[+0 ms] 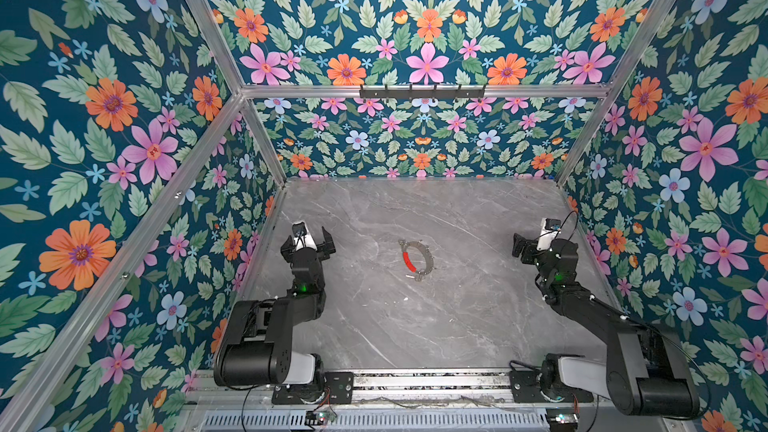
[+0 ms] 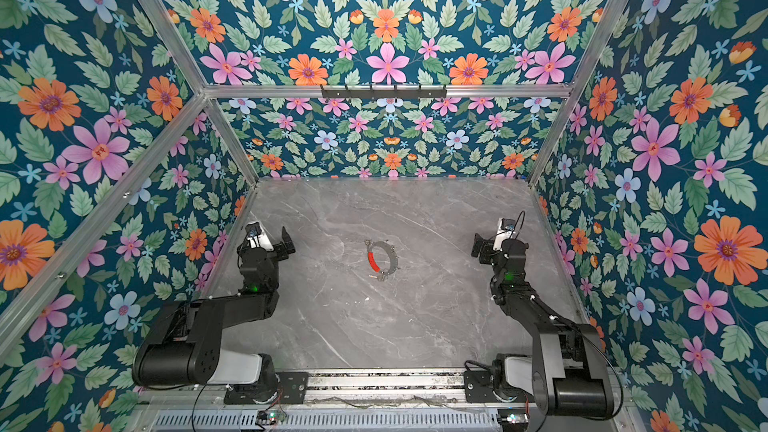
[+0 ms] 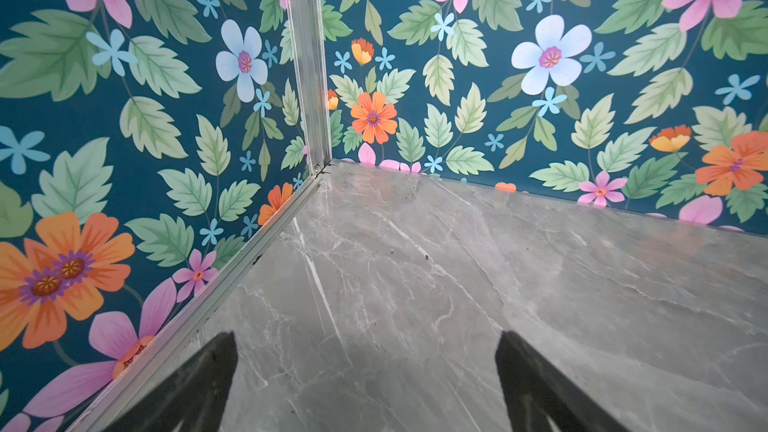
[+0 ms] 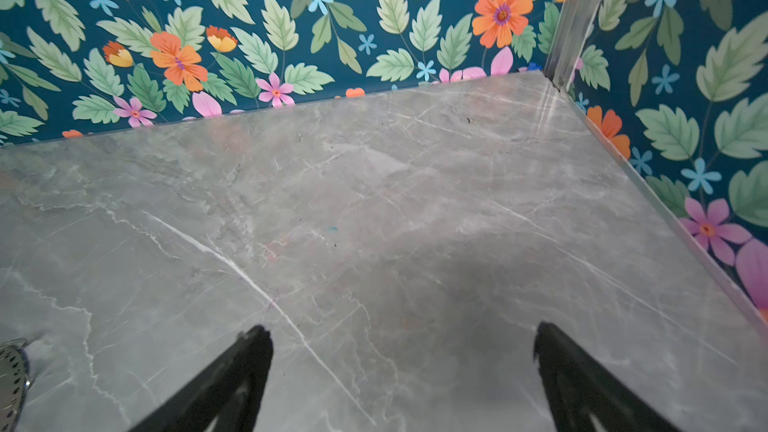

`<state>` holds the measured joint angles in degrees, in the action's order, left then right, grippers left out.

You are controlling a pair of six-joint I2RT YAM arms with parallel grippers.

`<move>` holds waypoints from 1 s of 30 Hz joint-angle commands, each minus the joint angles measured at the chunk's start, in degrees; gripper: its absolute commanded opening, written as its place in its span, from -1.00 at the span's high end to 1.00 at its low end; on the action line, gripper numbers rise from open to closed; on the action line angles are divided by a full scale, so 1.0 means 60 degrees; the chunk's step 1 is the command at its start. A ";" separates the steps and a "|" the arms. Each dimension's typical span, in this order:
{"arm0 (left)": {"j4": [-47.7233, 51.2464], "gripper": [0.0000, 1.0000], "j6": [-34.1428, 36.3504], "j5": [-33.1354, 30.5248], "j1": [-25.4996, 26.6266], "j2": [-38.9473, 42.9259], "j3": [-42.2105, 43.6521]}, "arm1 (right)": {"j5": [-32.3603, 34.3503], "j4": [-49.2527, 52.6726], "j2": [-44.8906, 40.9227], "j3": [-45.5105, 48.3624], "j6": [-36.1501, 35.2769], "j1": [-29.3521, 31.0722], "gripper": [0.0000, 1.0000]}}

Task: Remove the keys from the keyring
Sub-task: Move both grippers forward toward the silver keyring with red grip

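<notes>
The keyring (image 1: 416, 258) lies flat near the middle of the grey marble table (image 1: 457, 317), and both top views show it (image 2: 381, 260) untouched, well apart from both grippers. Its red sleeve (image 1: 408, 261) covers the left arc of the hoop. Small metal pieces sit on the hoop at its far-left part and at its near end; these look like the keys (image 1: 419, 275), still on the ring, though they are too small to tell apart. The left gripper (image 1: 309, 238) hangs over the left side of the table, close to the left wall rail (image 1: 266, 238), with its jaws spread wide and nothing between them; the left wrist view shows its two dark fingertips (image 3: 216, 371) apart over bare marble, facing the far-left corner post (image 3: 307, 60). The right gripper (image 1: 524, 248) hangs near the right edge, also released and empty; in the right wrist view its fingertips (image 4: 249, 351) stand wide over bare table, with the far-right post (image 4: 577, 14) and the right rail (image 4: 665, 201) just beyond. Open marble surrounds the keyring on every side: a broad stretch between it and each gripper, a deep band toward the far wall (image 1: 415, 147), and a wide stretch toward the near rail (image 1: 428, 380) where the arm bases sit.
</notes>
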<state>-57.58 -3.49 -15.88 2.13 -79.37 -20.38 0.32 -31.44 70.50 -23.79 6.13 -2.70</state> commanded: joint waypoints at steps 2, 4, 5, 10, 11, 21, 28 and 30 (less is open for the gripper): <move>0.1436 -1.00 -0.1124 -0.0653 -0.0018 0.0673 -0.0273 | 0.1041 0.1749 -0.0511 -0.0401 0.1049 0.0069 -0.99; 0.1459 -1.00 -0.2388 -0.1591 -0.0033 0.0934 -0.0337 | 0.1668 0.2436 -0.0691 -0.0753 0.1853 0.0069 -0.99; 0.1625 -1.00 -0.3240 -0.2144 -0.0032 0.1093 -0.0367 | 0.1691 0.2712 -0.0744 -0.0919 0.2278 0.0069 -0.99; 0.5987 -1.00 -0.8384 -0.3168 -0.0243 0.2078 -0.1167 | 0.0585 0.2917 -0.1341 -0.0972 0.4104 0.0069 -0.99; 0.5676 -1.00 -0.7927 -0.2607 -0.0321 0.2081 -0.1159 | 0.0760 0.2886 -0.1544 -0.0798 0.4812 0.0069 -0.99; 0.4934 -1.00 -0.7821 0.0596 -0.0355 0.1807 -0.1303 | -0.0036 0.2552 -0.1818 -0.0250 0.6803 -0.0092 -0.99; 0.3209 -1.00 -0.8098 0.2354 -0.0286 0.2111 -0.0455 | -0.1329 0.3686 -0.1223 -0.1030 0.6367 -0.0003 -0.98; 0.3612 -1.00 -0.7936 0.2679 -0.0117 0.2123 -0.0627 | -0.1502 0.4076 -0.0973 -0.1366 0.5993 0.0283 -0.98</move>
<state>-34.00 -52.21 -5.80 0.67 -66.89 -23.27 -4.49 -10.90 63.42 -30.09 45.74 -2.44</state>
